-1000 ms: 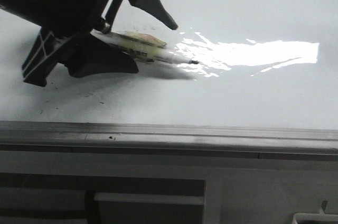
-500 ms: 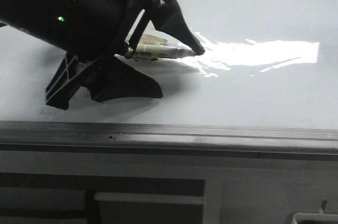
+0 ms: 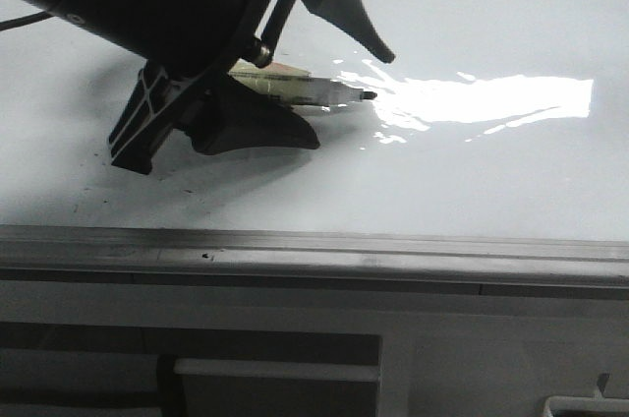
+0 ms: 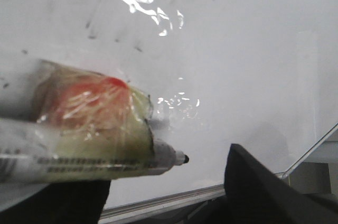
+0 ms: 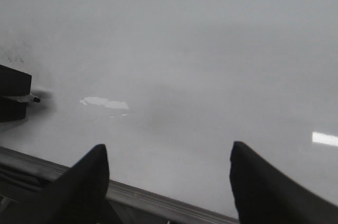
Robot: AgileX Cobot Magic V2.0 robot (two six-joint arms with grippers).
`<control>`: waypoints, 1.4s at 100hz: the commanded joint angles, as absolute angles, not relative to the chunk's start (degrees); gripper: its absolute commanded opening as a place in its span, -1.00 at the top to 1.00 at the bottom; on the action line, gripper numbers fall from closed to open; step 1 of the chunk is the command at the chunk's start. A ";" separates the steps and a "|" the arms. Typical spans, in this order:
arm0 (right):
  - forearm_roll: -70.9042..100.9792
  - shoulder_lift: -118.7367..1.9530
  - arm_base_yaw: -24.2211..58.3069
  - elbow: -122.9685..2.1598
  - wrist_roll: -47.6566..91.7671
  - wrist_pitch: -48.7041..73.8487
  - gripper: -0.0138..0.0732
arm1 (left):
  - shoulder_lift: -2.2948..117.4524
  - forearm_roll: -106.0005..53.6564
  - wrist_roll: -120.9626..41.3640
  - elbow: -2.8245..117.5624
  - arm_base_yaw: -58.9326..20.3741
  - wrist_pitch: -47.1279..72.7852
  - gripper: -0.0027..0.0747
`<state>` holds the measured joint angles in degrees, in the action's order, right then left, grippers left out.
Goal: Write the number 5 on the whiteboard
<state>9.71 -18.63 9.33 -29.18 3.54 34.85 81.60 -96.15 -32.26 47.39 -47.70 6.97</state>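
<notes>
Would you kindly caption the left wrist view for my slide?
Left gripper open around a tape-wrapped marker, tip poised by the whiteboard.

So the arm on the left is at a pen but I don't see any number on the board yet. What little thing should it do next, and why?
Probably close the left gripper on the marker to grip it before the first stroke. The left gripper is open around the marker, which lies nearly flat, tip uncapped and pointing toward the glare patch, and no strokes of a 5 show anywhere. Whether the tip already touches the board is hard to tell.
</notes>
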 commanded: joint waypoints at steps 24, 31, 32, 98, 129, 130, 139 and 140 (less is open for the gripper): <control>9.97 -19.55 9.07 -30.61 4.20 29.28 -0.33 | 81.47 -98.74 -32.57 49.17 -46.16 0.00 -0.12; 9.97 -19.55 9.07 -30.61 4.20 28.88 -0.33 | 81.47 -98.74 -32.57 49.17 -45.25 0.00 -0.01; 9.97 -19.55 9.07 -30.61 4.20 28.87 -0.33 | 81.47 -98.74 -32.57 49.17 -45.14 0.00 0.00; 11.40 -19.55 9.07 -30.61 4.20 28.41 -0.33 | 81.08 -93.92 -32.69 49.04 -42.15 3.57 0.98; 25.82 -19.55 9.07 -30.89 18.22 32.28 -0.33 | 76.13 -71.95 -32.69 49.04 -43.53 12.61 0.98; 26.94 -19.55 9.07 -30.89 18.81 32.44 -0.33 | 76.00 -70.85 -32.69 49.04 -43.53 13.05 0.98; 33.51 -19.55 9.07 -30.89 26.62 33.62 -0.33 | 74.58 -63.82 -32.69 49.04 -43.53 15.78 0.98; 34.61 -19.55 9.07 -30.89 27.25 33.64 -0.33 | 74.48 -62.51 -32.69 49.04 -43.53 16.25 0.98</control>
